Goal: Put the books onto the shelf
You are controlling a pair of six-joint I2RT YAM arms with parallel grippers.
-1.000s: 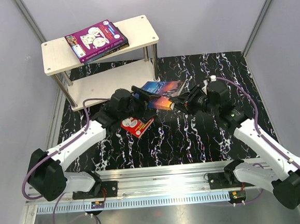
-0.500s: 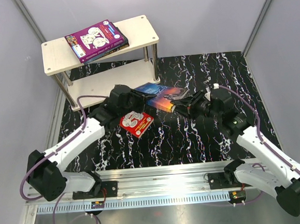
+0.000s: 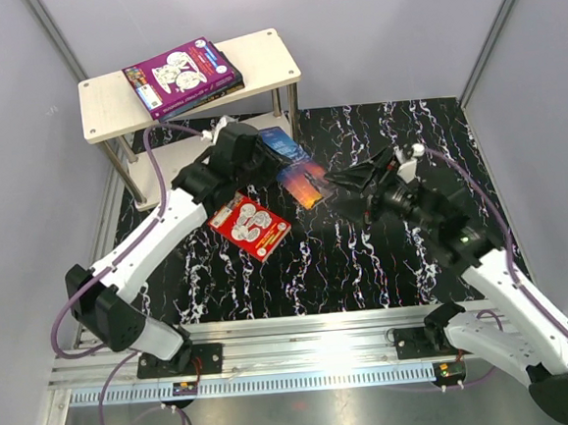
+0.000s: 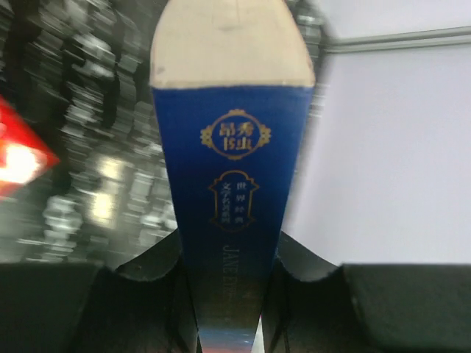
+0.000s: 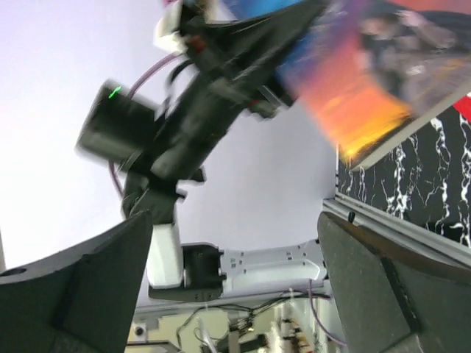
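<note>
The shelf (image 3: pixel 253 72) stands at the far left corner of the tabletop (image 3: pixel 415 251), with a stack of two books (image 3: pixel 183 76) on the middle of its top board. A single book (image 3: pixel 251 225) lies flat on the tabletop before the shelf, left of the middle. The gripped book (image 3: pixel 303 181) sits in the left tool (image 3: pixel 265 155) just before the shelf's right end, with the right tool (image 3: pixel 343 180) just right of it.

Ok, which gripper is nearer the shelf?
Left. The left gripper, clamped on the blue book, is beside the shelf, at its right post; the right gripper hangs open further right.
</note>
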